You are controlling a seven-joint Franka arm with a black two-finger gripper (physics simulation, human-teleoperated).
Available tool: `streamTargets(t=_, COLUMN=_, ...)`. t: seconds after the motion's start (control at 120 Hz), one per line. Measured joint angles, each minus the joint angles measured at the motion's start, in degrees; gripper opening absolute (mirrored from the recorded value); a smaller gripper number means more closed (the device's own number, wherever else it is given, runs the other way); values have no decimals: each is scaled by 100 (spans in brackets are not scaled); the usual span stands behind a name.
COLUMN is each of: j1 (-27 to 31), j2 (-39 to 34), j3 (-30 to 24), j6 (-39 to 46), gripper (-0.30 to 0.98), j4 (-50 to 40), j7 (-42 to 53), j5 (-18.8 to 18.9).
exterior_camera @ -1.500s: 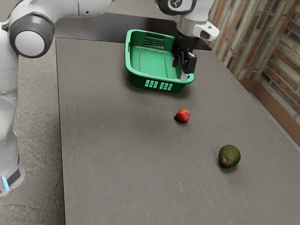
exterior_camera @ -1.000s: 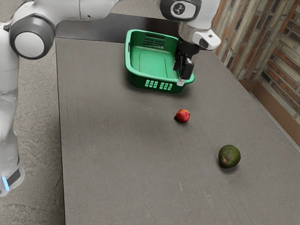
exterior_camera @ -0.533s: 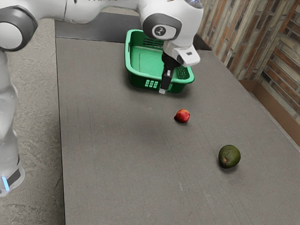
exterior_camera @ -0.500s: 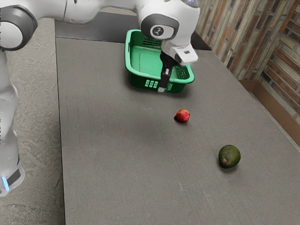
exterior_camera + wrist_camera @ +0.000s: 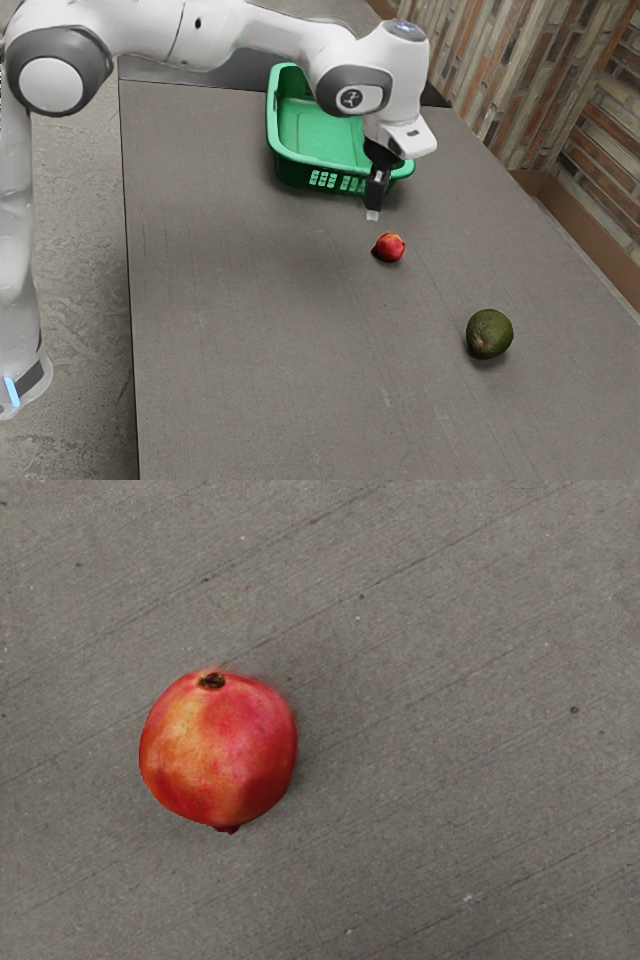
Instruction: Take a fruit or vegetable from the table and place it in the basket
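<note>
Hovering by the red fruit [image 5: 389,248], the gripper [image 5: 373,214] is held apart from it, above the table [image 5: 230,330].
Part of the green basket's [image 5: 300,172] rim and interior is hidden behind the arm [image 5: 270,30] and its hand, and the table is cut off by the exterior view's lower edge. The gripper is seen nearly edge-on, so whether it is open or closed cannot be told. In the wrist view, a small dark hollow [image 5: 212,681] and orange-yellow patches are revealed on the fruit's skin; opposite the hollow, a dark tip [image 5: 229,829] is mostly covered by the fruit. By the exterior view, the fruit is placed on the table outside the basket, between it and a dark green avocado [image 5: 489,334].
</note>
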Motion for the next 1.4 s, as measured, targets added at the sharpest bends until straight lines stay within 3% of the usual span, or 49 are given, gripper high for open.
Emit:
streamTargets(t=0.217, j1=-663, j2=185, j3=-16, j6=373, gripper=68, j4=-4, j7=204, j5=-41)
streamTargets(t=0.633, j1=-482, j2=361, j3=38, j6=597, gripper=68, j4=-6, j7=450, j5=-51)
streamTargets(t=0.983, j1=51, j2=450, j3=59, j6=609, gripper=68, j4=-4, j7=559, j5=-33)
streamTargets(t=1.4, j1=90, j2=825, j3=47, j6=1140, gripper=68, j4=-4, j7=678, j5=-194)
